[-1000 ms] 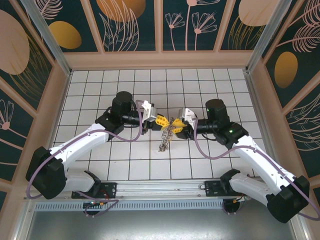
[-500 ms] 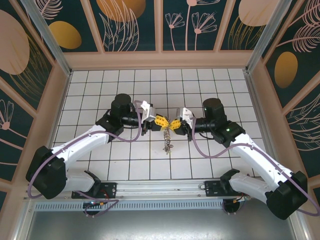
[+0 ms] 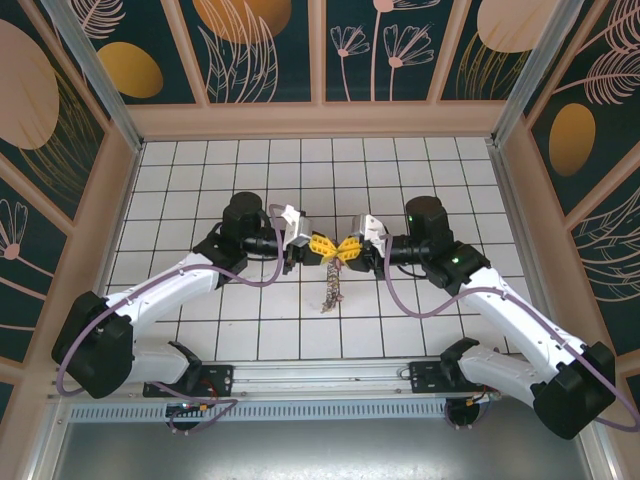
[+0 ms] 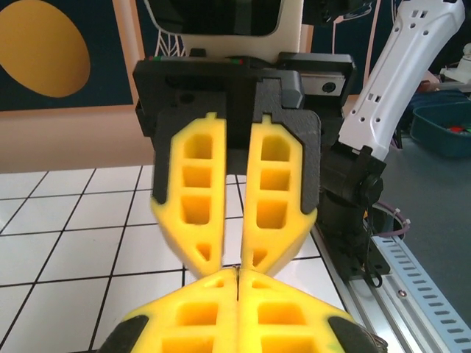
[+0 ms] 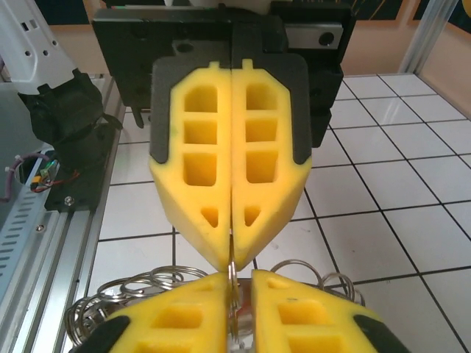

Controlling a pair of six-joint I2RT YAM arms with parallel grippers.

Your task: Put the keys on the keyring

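Above white tiled table (image 3: 200,200): keyring (image 3: 328,288) suspended tip to tip.
Pinched at top in left gripper (image 3: 326,245), pressed fully together; right gripper (image 3: 348,247) slightly parted around metal. Raised, presumably, for free-hanging access.

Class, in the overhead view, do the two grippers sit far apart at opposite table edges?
No: the left gripper and right gripper meet tip to tip, with the keyring trailing from them.

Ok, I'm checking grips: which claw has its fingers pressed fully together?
The left claw: its fingers meet along one seam. The right claw shows a narrow gap, with thin keyring metal between its fingers.
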